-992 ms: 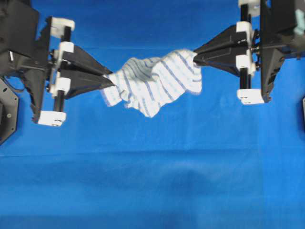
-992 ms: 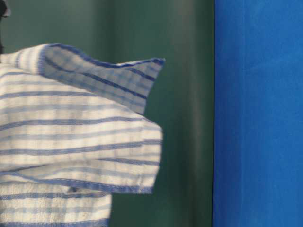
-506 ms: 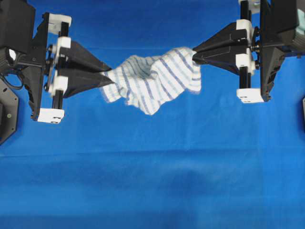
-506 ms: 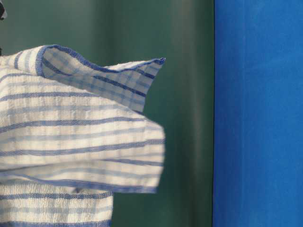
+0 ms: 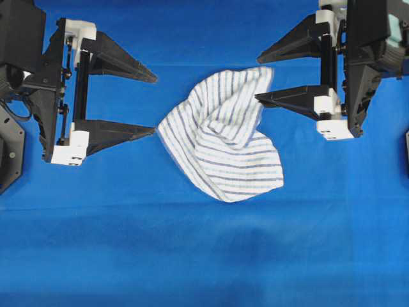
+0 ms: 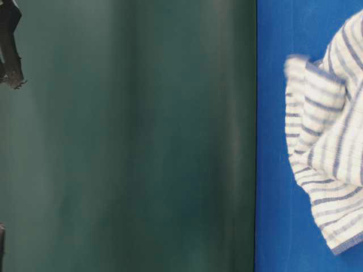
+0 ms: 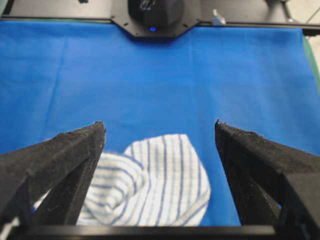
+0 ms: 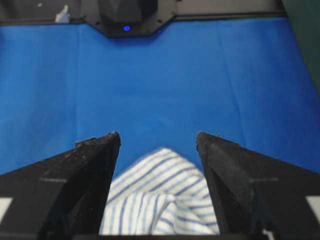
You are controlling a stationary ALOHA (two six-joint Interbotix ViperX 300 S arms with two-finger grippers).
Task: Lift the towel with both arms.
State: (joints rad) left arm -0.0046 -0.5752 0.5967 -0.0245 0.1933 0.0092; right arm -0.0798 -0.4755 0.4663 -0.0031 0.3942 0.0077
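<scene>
The towel (image 5: 220, 137), white with thin blue stripes, is loose and crumpled on the blue tablecloth (image 5: 192, 256) between the two grippers; neither holds it. Its edges look blurred. My left gripper (image 5: 155, 104) is open, its lower fingertip close to the towel's left corner. My right gripper (image 5: 257, 78) is open, its fingers astride the towel's upper right corner. In the left wrist view the towel (image 7: 155, 185) shows below the open gripper (image 7: 159, 125). In the right wrist view it (image 8: 160, 195) shows below the open gripper (image 8: 158, 136). It also shows in the table-level view (image 6: 329, 141).
The blue tablecloth covers the whole table. Black arm bases stand at its far edges (image 7: 152, 12) (image 8: 127, 15). A dark green wall (image 6: 142, 141) fills most of the table-level view, with a black gripper part (image 6: 10, 45) at its top left.
Both grippers have opened and let go of the towel. The towel has dropped from between them to the tablecloth and spread out lower in the overhead view.
</scene>
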